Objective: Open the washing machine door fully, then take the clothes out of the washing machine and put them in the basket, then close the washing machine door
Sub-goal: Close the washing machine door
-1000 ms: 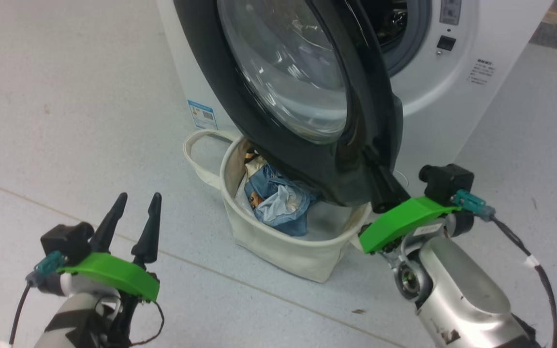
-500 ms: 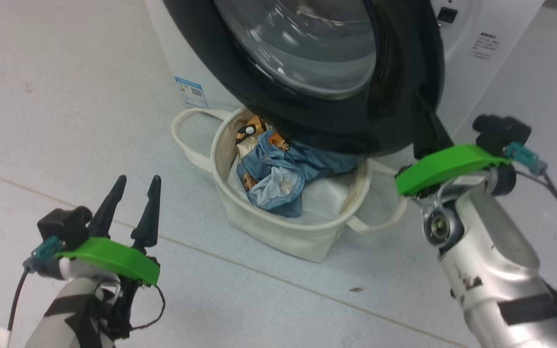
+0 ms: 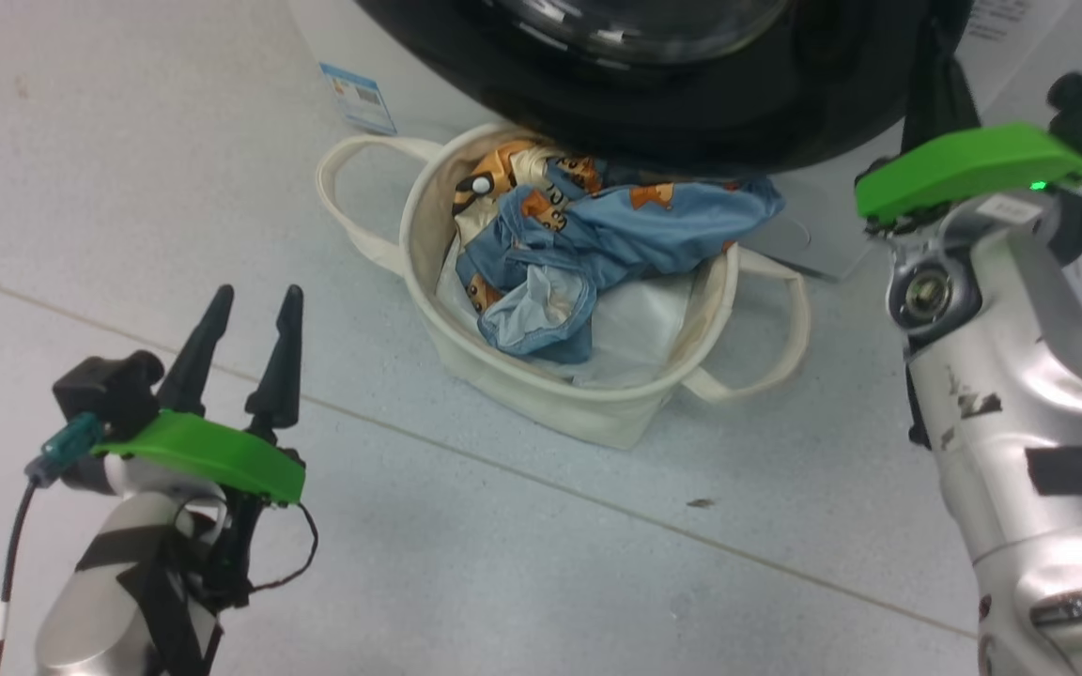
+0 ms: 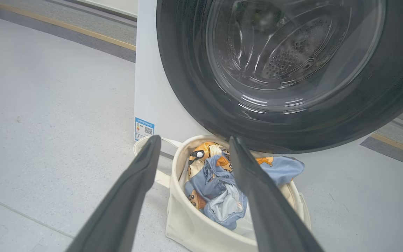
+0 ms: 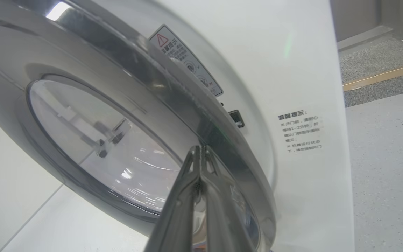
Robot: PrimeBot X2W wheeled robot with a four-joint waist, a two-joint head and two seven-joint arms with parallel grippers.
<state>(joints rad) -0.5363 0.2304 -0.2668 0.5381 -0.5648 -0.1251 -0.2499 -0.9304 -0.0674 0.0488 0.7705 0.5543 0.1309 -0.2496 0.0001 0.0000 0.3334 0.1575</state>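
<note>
The washing machine door (image 3: 691,103), with its glossy black rim and glass centre, hangs over the basket (image 3: 588,413). In the right wrist view the door (image 5: 173,98) stands at a narrow angle to the white washing machine (image 5: 292,70). My right gripper (image 5: 198,149) is shut, its tips pressed against the door's rim; its dark fingers (image 3: 937,66) show beside the rim. The clothes (image 3: 597,235), blue and cream with orange animals, lie in the basket and spill over its far rim. My left gripper (image 3: 256,293) is open and empty, left of the basket, pointing at it (image 4: 187,227).
Pale grey floor runs all around, with a seam line crossing in front of the basket. A blue label (image 3: 358,94) sits low on the machine's side. One basket handle (image 3: 344,202) loops out left, the other handle (image 3: 785,329) right, near my right forearm (image 3: 1011,376).
The door has swung toward the machine's front with my shut right gripper against its edge. The head view has shifted. My left gripper has stayed open and moved a little down and sideways.
</note>
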